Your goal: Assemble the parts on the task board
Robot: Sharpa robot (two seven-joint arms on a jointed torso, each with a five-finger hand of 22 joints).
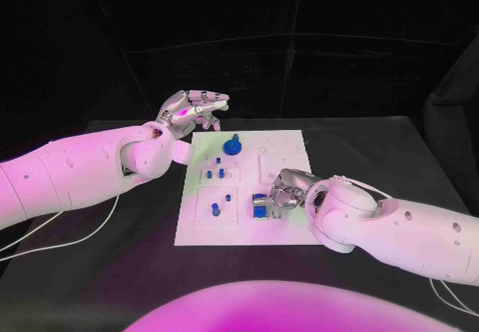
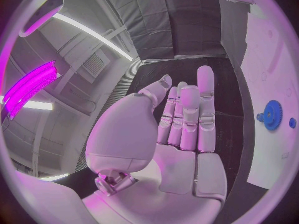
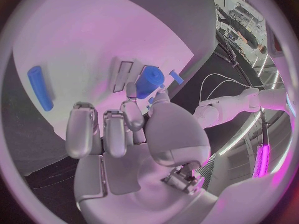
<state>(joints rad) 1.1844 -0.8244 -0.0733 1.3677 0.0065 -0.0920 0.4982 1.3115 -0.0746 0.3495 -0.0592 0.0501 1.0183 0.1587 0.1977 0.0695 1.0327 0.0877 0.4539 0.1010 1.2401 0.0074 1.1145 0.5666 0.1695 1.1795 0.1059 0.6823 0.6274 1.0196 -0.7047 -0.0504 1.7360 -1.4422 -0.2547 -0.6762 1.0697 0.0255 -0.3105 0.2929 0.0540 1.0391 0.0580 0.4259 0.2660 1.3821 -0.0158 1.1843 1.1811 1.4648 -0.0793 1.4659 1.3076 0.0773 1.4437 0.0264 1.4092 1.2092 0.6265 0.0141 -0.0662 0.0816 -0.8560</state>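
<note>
A: In the head view, what can go wrong?
B: The right hand (image 1: 282,192) pinches a blue cylinder (image 1: 260,205) at the task board (image 1: 205,232); tilted, it may jam. The left hand (image 1: 192,109) hovers off the board's far corner.

A: The left wrist view?
B: Fingers spread, holding nothing; the blue gear (image 2: 271,115) lies apart.

A: The right wrist view?
B: Thumb and finger touch the cylinder.

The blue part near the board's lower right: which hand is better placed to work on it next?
Probably the right hand. It sits over the task board, its fingers at the blue part. The left hand is raised beyond the board's far left corner, holding nothing.
</note>
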